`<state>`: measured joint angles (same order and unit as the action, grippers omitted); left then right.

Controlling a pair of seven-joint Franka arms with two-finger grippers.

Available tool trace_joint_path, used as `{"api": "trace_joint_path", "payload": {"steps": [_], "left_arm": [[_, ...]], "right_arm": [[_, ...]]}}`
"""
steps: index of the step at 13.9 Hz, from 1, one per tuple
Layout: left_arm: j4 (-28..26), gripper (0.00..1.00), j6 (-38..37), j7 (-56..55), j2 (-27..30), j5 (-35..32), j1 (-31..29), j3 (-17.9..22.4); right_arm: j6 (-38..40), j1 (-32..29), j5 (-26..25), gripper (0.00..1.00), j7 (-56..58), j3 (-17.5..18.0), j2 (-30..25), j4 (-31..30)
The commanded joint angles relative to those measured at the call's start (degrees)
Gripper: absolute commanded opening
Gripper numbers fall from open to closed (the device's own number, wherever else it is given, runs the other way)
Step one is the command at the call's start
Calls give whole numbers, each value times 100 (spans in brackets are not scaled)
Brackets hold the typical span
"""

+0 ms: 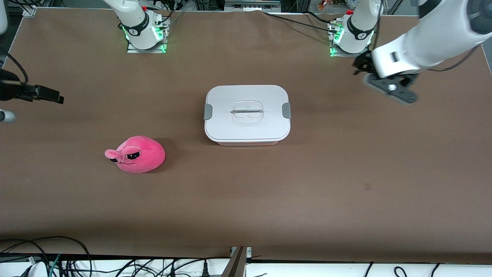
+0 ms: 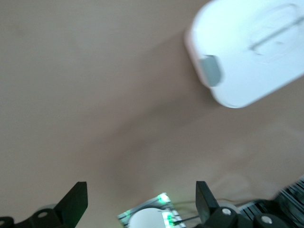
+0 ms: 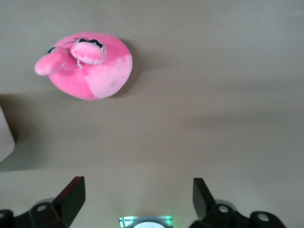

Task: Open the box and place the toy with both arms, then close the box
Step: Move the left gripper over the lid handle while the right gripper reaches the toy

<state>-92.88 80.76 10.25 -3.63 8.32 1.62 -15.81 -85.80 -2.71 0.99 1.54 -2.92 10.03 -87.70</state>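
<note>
- The rounded rectangular box point(image 1: 247, 114) of translucent pinkish plastic sits at the middle of the brown-covered table point(image 1: 346, 184). Its white lid point(image 1: 265, 127) is on, with a grey latch point(image 1: 208, 111) at each short end and a recessed handle point(image 1: 247, 111) at the centre.
- The hot-pink rounded plush toy point(image 1: 136, 154) with droopy black eyes lies on the table, well apart from the box, toward the right arm's end and nearer to the front camera than the box.
- The left gripper point(image 2: 141, 204) hangs in the air over bare table, off the box's latch end on the left arm's side and close to that arm's base point(image 1: 351, 36). Its two black fingers point(image 2: 76, 202) stand wide apart with nothing between them. The left wrist view shows one end of the box, with its grey latch, apart from the fingers.
- The right gripper point(image 3: 137, 202) hangs over bare table toward the right arm's end, well apart from the box. Its fingers point(image 3: 73, 197) are spread wide and hold nothing. The right wrist view shows the toy clear of them, with a corner of the box at the edge of that view.
</note>
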Motion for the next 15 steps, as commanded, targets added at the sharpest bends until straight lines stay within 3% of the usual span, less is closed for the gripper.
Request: {"api": "trace_joint_path", "payload": {"steps": [1, 4, 8, 11, 15], "left_arm": [[183, 100, -114, 91, -347, 267, 170, -290], [550, 100, 157, 302, -1049, 346, 749, -432], [1631, 100, 562, 425, -2235, 128, 1813, -423], [1660, 100, 2045, 1118, -2782, 48, 2288, -423], [1642, 100, 2478, 1479, -3143, -497, 2448, -432]], "right_arm": [[-120, 104, 77, 100, 75, 37, 288, 166], [-401, 332, 85, 100, 5, 37, 666, 166], [-709, 736, 85, 100, -39, 37, 1079, 113], [-833, 904, 94, 100, -39, 37, 1325, 95], [-1315, 983, 208, 100, -48, 37, 1449, -194]]}}
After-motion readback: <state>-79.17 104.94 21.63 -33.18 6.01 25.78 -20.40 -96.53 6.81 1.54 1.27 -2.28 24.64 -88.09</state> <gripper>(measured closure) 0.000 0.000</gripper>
